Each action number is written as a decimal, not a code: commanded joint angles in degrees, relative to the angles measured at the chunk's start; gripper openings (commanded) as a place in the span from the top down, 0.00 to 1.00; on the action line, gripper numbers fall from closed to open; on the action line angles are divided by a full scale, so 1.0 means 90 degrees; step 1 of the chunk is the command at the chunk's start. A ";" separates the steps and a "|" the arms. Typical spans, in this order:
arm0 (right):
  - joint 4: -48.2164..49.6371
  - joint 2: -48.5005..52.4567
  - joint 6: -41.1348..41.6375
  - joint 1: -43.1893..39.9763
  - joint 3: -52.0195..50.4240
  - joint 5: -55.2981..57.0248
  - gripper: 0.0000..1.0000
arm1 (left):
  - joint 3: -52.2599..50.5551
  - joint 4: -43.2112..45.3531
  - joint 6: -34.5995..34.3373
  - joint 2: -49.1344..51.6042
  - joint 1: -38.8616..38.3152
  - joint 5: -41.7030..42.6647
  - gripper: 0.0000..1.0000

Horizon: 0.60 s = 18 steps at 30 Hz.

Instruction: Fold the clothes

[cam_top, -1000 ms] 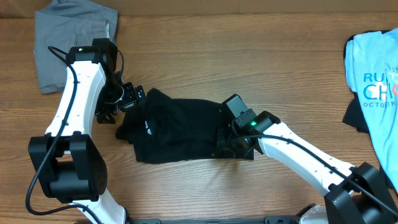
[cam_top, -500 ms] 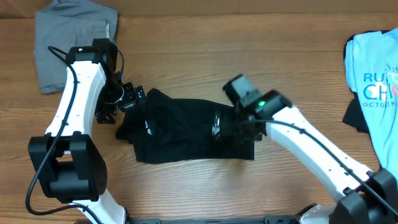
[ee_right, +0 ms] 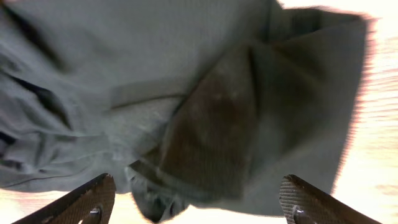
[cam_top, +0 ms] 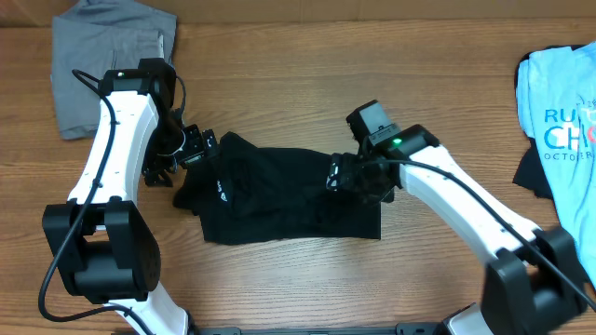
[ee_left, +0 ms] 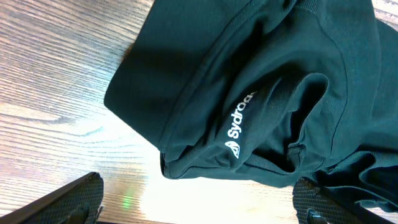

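the black garment (cam_top: pixel 270 191) lies bunched in the middle of the table (cam_top: pixel 307 93). the left pincer (ee_left: pixel 199 208) and right pincer (ee_right: pixel 199 202) both gape wide, 1 over each end. best to pinch the outer edges squarely, then pull apart evenly.

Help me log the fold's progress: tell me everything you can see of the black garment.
The black garment is soft, plain fabric, lying crumpled in a rough rectangle mid-table, with overlapping folds and creases. A small white logo, partly reading "Sydro", sits near its left edge. The left gripper hangs open at its upper-left corner. The right gripper hangs open over its right end, where a flap lies folded over. Neither visibly grips it. It touches no other clothing.
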 commanded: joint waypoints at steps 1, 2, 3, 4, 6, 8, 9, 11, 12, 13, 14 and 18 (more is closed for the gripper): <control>0.0226 0.0301 -0.0005 0.0022 -0.0090 -0.0612 0.12 | 0.0024 -0.0058 0.0107 0.0005 -0.0049 -0.0036 0.00; 0.0272 0.0369 0.0010 0.0022 -0.0090 -0.0661 0.12 | 0.0024 -0.0068 0.0151 0.0005 -0.0049 -0.0034 0.00; 0.0342 0.0495 0.0005 0.0022 -0.0090 -0.0753 0.13 | 0.0024 -0.0073 0.0153 0.0005 -0.0049 -0.0036 0.00; 0.0359 0.0527 0.0007 0.0022 -0.0090 -0.0760 0.17 | 0.0024 -0.0070 0.0153 0.0005 -0.0049 -0.0039 0.00; 0.0393 0.0580 0.0010 0.0022 -0.0090 -0.0780 0.30 | 0.0024 -0.0058 0.0151 0.0005 -0.0049 -0.0036 0.00; 0.0457 0.0585 0.0039 0.0022 -0.0090 -0.0799 0.45 | 0.0024 -0.0027 0.0151 0.0005 -0.0049 -0.0036 0.00; 0.0500 0.0585 0.0083 0.0022 -0.0090 -0.0799 0.50 | 0.0024 -0.0017 0.0148 0.0005 -0.0049 -0.0036 0.00; 0.0583 0.0585 0.0189 0.0022 -0.0090 -0.0801 0.59 | 0.0024 -0.0002 0.0151 0.0005 -0.0049 -0.0036 0.00; 0.0619 0.0585 0.0206 0.0022 -0.0090 -0.0801 0.62 | 0.0024 0.0002 0.0151 0.0005 -0.0049 -0.0036 0.00; 0.0658 0.0585 0.0206 0.0022 -0.0090 -0.0801 0.65 | 0.0024 0.0002 0.0151 0.0005 -0.0049 -0.0036 0.00; 0.0692 0.0585 0.0257 0.0022 -0.0090 -0.0797 0.66 | 0.0024 0.0000 0.0151 0.0005 -0.0049 -0.0036 0.00; 0.0838 0.0590 0.0350 0.0024 -0.0090 -0.0801 0.68 | 0.0024 0.0000 0.0151 0.0005 -0.0049 -0.0039 0.00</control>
